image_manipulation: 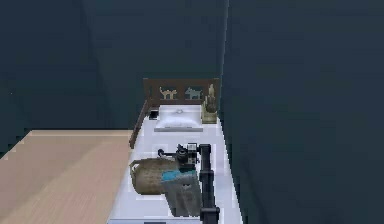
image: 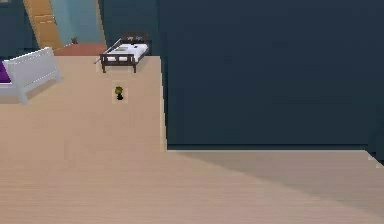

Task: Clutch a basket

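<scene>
A tan woven basket [image_manipulation: 150, 173] lies on the white bed [image_manipulation: 180, 135] near its foot end. The dark arm bar [image_manipulation: 207, 185] rises from the bottom edge just right of the basket. At its far end the gripper [image_manipulation: 179, 155] sits by the basket's upper right rim. With the basket on the bed right at the gripper, I cannot tell whether it holds anything. A grey and teal lump [image_manipulation: 181, 192] lies on the bed between the basket and the arm.
The bed has a white pillow [image_manipulation: 176, 122], a dark headboard [image_manipulation: 180, 93] with animal cut-outs and a tan object [image_manipulation: 209, 106] by it. Dark blue walls close in behind and right. Ahead, wooden floor [image: 90, 160], a small dark object [image: 119, 93], a low dark-framed bed [image: 125, 52] and white furniture [image: 28, 72].
</scene>
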